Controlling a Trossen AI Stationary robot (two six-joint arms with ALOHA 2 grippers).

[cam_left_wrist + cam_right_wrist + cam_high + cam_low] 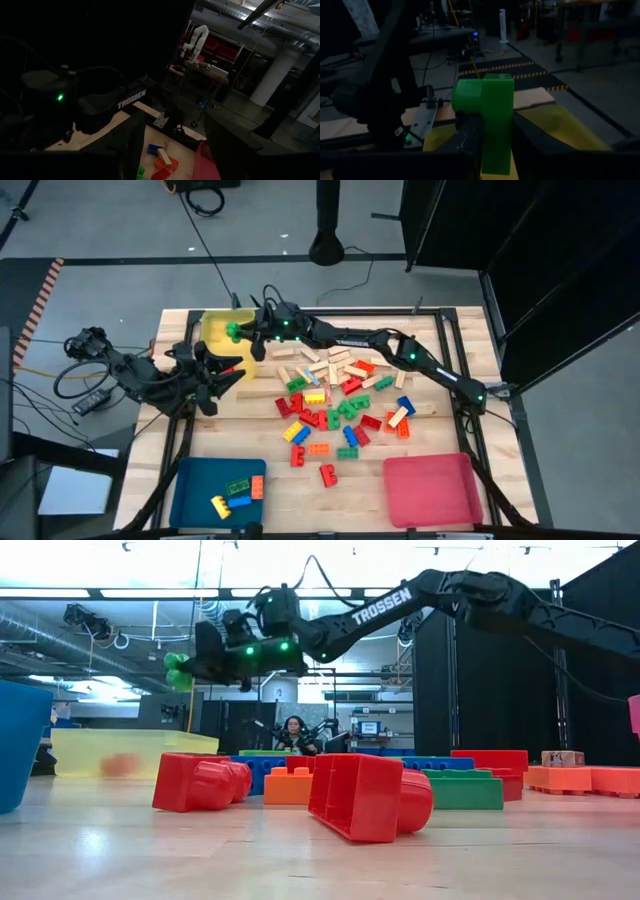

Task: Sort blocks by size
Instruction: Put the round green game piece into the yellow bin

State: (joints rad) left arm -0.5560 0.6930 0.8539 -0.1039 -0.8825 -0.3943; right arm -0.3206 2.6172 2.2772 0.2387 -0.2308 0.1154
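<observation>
Green plastic fills the closed jaws of the right gripper [240, 331], which holds one studded block [487, 120] in the air above the yellow tray [215, 328], apparently to drop it there as that tray's size. The left gripper [232, 378] waits open beside the tray, holding nothing. Most blocks [340, 395] lie heaped mid-table; a few sit in the blue tray [190, 490].

Green block [487, 120] (bright); yellow tray [215, 330] below.
</observation>
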